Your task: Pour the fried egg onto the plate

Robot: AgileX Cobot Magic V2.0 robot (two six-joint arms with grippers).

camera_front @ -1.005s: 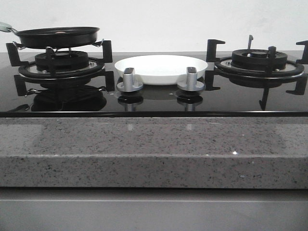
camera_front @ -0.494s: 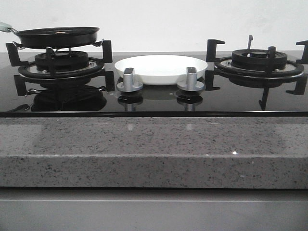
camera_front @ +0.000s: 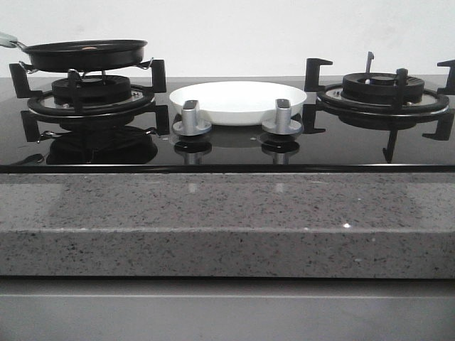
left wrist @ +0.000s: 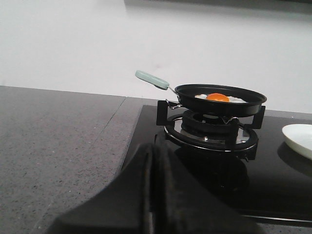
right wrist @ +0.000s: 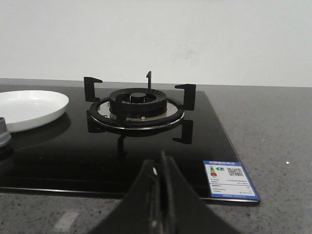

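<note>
Looking forward over the counter, you have a black glass hob [camera_front: 227,145] set into a speckled grey worktop [camera_front: 227,213]. A black frying pan [camera_front: 84,54] sits on the left burner [camera_front: 91,96], its pale green handle [camera_front: 7,39] reaching off the left edge. The white plate [camera_front: 238,99] lies in the middle of the hob, between the two burners and just behind the two silver knobs [camera_front: 192,119]. The right burner [camera_front: 382,94] carries nothing. Neither arm shows in this view.

From your left wrist camera, the fried egg [left wrist: 218,98] lies inside the pan [left wrist: 220,99], orange yolk up, on the burner stand. The edge of the plate [left wrist: 298,139] shows beside that burner, apart from the pan. Your left gripper [left wrist: 148,165] has its fingers pressed together with nothing between them, well short of the pan.

From your right wrist camera, the bare burner [right wrist: 139,108] stands ahead, with the plate [right wrist: 29,108] beside it and a blue-edged label [right wrist: 229,179] on the corner of the glass. Your right gripper [right wrist: 160,168] is likewise closed up on nothing, near the front edge of the hob.
</note>
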